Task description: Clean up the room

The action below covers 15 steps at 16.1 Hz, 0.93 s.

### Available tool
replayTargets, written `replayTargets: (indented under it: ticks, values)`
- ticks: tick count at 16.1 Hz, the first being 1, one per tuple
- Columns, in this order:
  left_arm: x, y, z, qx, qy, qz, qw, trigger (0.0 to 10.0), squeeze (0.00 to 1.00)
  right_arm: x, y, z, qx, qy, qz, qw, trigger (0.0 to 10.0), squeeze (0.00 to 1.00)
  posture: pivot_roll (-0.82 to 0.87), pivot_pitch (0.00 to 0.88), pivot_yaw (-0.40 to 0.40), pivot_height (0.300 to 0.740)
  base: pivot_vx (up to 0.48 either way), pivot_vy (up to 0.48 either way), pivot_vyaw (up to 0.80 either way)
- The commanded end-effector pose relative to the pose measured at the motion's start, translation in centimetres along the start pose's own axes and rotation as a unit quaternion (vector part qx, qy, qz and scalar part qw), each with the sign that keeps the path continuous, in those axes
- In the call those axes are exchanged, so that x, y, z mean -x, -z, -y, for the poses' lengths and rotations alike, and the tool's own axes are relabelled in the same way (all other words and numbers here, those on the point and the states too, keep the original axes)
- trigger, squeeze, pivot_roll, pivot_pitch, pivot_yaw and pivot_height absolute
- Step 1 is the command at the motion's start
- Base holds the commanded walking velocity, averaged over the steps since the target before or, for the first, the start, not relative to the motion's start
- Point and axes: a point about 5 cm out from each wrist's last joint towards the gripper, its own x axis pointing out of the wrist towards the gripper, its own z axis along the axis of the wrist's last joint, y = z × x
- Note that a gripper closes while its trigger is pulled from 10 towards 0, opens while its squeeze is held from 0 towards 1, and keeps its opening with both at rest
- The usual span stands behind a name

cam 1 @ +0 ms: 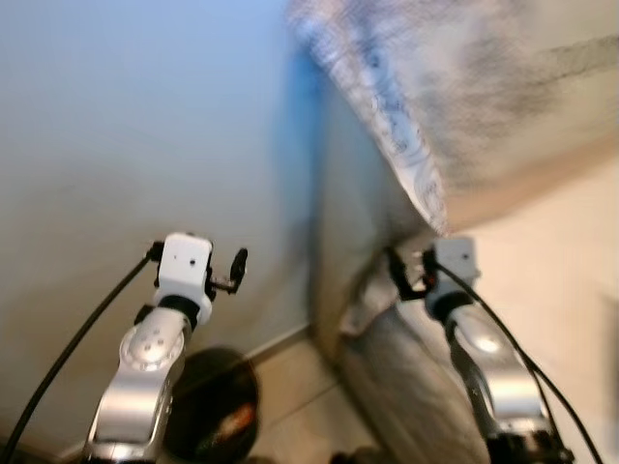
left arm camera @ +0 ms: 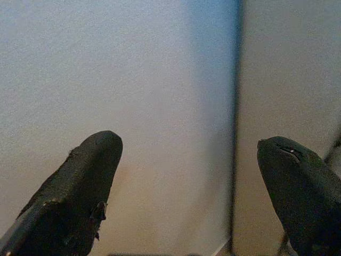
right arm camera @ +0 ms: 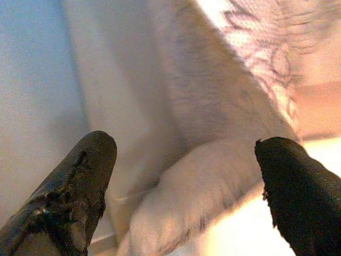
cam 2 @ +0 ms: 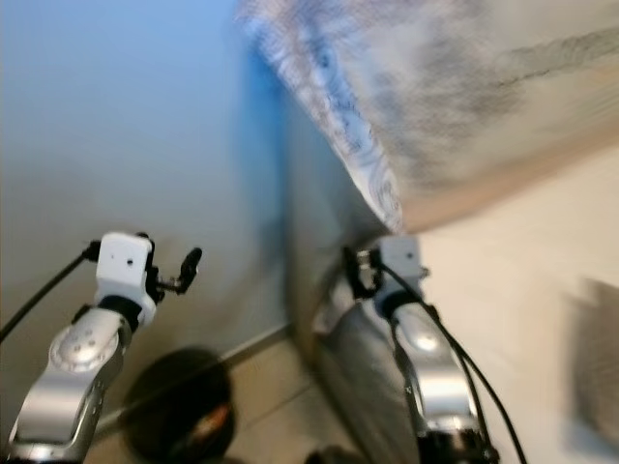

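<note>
Right gripper [right arm camera: 184, 160] is hanging wide open w/ nothing in it, aimed at the patterned bedding [cam 1: 416, 164] that's drooping off the bed corner just ahead. Left gripper [left arm camera: 186, 160] is gaping empty too, facing the blank wall [cam 1: 126, 126]. I'm judging the bedding as the thing to tidy; head views are smearing, so I'm wanting to steady before reaching & pinch the hanging edge. Tiled floor [cam 1: 290, 387] below, w/ a dark round object [cam 1: 213, 406] near the wall base.
</note>
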Motion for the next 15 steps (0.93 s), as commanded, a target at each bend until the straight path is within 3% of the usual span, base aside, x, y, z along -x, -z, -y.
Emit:
replayTargets:
  ticks: [1, 6, 9, 13, 15]
  values:
    - [0.1, 0.0, -0.4, -0.004, -0.002, -0.001, 1.000, 10.0, 0.00, 0.0, -0.1, -0.7, -0.004, -0.013, 0.000, 1.000, 10.0, 1.00, 0.04, 0.000, 0.060, 0.740, 0.000, 0.000, -0.80]
    - [0.0, 0.0, -0.4, 0.001, 0.002, -0.003, 1.000, 10.0, 0.00, -0.1, 0.0, -0.7, -0.004, -0.007, -0.005, 1.000, 10.0, 1.00, 0.04, 0.000, 0.057, 0.740, 0.000, 0.000, -0.80]
    - [-0.2, 0.0, -0.3, 0.002, 0.005, -0.008, 1.000, 10.0, 0.00, -0.3, -0.5, 0.3, -0.006, 0.048, 0.007, 0.999, 10.0, 1.00, 0.03, 0.000, 0.055, 0.740, 0.000, 0.000, -0.80]
    - [-0.5, -0.2, -0.3, -0.001, 0.006, 0.001, 1.000, 10.0, 0.00, -0.5, -1.1, 0.8, 0.006, 0.062, 0.019, 0.998, 10.0, 1.00, 0.03, 0.000, 0.046, 0.740, 0.000, 0.000, 0.00]
    - [-0.7, -0.4, -0.3, 0.014, 0.002, 0.001, 1.000, 10.0, 0.00, -0.6, -1.3, 0.9, 0.007, 0.069, 0.020, 0.997, 10.0, 1.00, 0.04, 0.000, 0.043, 0.740, 0.000, 0.000, -0.80]
